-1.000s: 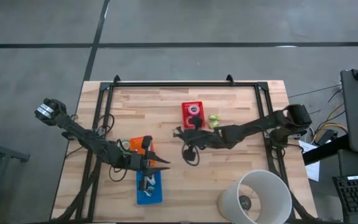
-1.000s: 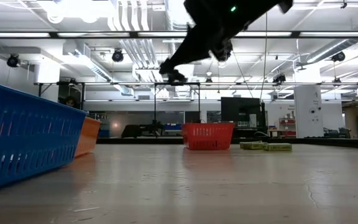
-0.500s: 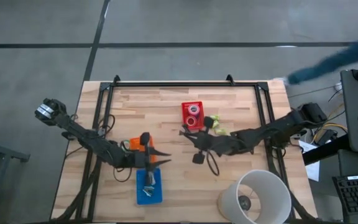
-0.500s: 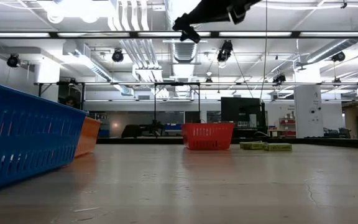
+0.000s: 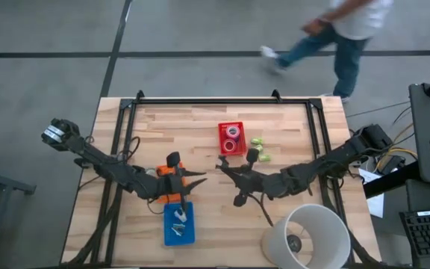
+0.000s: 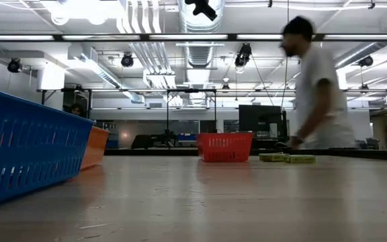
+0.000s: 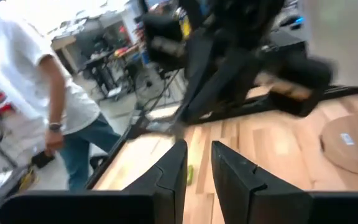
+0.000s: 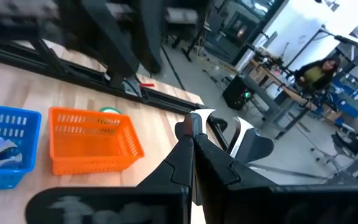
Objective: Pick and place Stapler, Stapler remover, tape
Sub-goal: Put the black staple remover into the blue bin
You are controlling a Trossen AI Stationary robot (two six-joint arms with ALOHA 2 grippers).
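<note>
Both claws hang empty over the middle of the pale wooden table (image 5: 290,119)

The left gripper (image 5: 194,177) hovers above the small orange plastic basket (image 5: 163,173), its dark fingers (image 7: 173,171) parted by a narrow gap with nothing between them. The right gripper (image 5: 222,167) is clenched tight on nothing, just in front of the small red plastic basket (image 5: 231,125). In that red basket lie pinkish-red ring-shaped rolls of tape (image 5: 231,140), and a few small green blocks (image 5: 258,142) rest on the wood just beside it. The small blue plastic basket (image 5: 189,235), near the orange one, holds pale, whitish items (image 5: 178,218) too small to tell apart. A big white cylinder (image 5: 308,235) stands at the table's near right corner, and a person in a white shirt (image 5: 346,15) walks past behind the table
</note>
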